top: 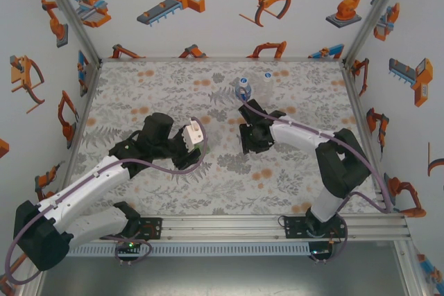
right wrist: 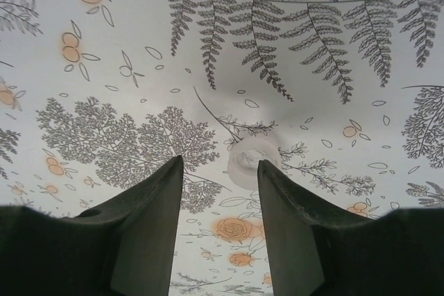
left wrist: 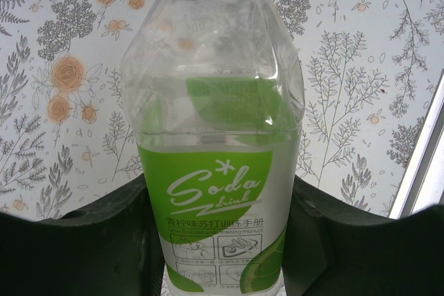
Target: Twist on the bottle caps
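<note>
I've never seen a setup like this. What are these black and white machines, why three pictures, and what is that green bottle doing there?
These are two robot arms bolted at the edge of a flowered table, the left arm and the right arm, each ending in a two-finger gripper. One picture looks down from above; the other two come from a camera on each wrist. The left gripper is shut on a green-labelled bottle. The right gripper is open, low over the table, with a small white cap lying by its fingertips. A blue-labelled bottle and a clear bottle stand at the far side.
</note>
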Robot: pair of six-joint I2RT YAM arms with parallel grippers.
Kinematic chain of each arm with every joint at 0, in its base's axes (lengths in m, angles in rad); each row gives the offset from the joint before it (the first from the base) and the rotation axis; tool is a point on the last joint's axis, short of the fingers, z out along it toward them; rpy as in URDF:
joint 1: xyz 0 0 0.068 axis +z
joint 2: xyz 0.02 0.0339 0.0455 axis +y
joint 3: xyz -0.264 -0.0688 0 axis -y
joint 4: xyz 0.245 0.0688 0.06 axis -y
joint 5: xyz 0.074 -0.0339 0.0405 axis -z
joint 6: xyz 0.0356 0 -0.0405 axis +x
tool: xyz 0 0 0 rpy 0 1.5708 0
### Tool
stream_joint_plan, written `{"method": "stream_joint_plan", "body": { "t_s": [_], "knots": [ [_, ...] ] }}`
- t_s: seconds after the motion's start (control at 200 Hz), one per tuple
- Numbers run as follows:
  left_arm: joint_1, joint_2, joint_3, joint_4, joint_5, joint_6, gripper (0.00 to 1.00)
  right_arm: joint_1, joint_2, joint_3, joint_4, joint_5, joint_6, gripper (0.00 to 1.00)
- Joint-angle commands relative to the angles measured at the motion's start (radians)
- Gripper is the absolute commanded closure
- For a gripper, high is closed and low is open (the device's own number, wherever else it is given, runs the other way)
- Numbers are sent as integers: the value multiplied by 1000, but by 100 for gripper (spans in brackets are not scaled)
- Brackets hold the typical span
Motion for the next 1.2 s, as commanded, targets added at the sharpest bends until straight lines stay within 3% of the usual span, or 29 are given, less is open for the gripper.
{"method": "stream_joint_plan", "body": {
  "t_s": [0.0, 1.197],
  "knots": [
    [4, 0, 33, -6, 16, 13, 72, -2, -23, 18, -53, 37, -15, 53],
    [4, 1, 38, -12, 22, 13, 71, 0, 20, -47, -49, 38, 6, 51]
  ]
}}
